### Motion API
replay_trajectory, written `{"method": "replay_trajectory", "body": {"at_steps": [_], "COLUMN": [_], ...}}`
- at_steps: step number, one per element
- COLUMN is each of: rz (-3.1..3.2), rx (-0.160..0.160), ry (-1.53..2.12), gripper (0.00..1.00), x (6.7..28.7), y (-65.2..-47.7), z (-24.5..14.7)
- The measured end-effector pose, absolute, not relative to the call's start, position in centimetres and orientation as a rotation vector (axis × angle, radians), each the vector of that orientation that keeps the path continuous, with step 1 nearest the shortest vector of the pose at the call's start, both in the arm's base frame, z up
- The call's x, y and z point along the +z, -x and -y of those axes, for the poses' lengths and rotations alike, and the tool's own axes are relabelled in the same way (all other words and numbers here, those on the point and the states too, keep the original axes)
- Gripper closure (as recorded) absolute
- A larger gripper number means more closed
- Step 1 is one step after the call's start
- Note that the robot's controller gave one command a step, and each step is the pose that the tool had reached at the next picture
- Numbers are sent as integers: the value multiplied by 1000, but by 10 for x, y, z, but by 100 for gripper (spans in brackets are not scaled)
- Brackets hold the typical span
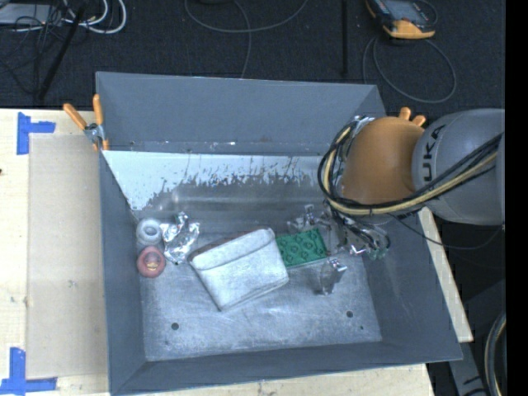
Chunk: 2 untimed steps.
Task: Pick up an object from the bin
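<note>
Smooth orange wrist cover point(375, 163); tool point(320, 248) spread wide astride green studded plate point(297, 248), beside silvery pouch point(241, 266).

- Grey bin point(247, 118), pale scratches on its back wall.
- Green block point(301, 247) with rows of studs.
- Silver-grey pouch point(239, 268).
- Shiny silver foil point(180, 238), crumpled.
- Pink round cap point(151, 261).
- White small ring point(149, 231).
- Orange-brown wrist cover point(375, 159), grey arm point(466, 167).

Green studded plate point(301, 247), right of centre

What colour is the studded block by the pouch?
The block is green, best seen in the camera view, just right of the pouch.
</note>
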<state>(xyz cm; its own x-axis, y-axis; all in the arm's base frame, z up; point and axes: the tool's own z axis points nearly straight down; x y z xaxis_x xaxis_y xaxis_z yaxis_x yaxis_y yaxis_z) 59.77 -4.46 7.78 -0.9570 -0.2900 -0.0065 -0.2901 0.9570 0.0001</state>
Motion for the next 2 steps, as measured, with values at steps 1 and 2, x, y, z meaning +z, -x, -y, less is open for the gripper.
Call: {"method": "replay_trajectory", "body": {"at_steps": [1, 2], "rz": [-3084, -3096], "rx": [-3, -3], "ry": [457, 465], "gripper": [100, 100], "x": [84, 213], "y": [-602, -615], "z": [44, 50]}}
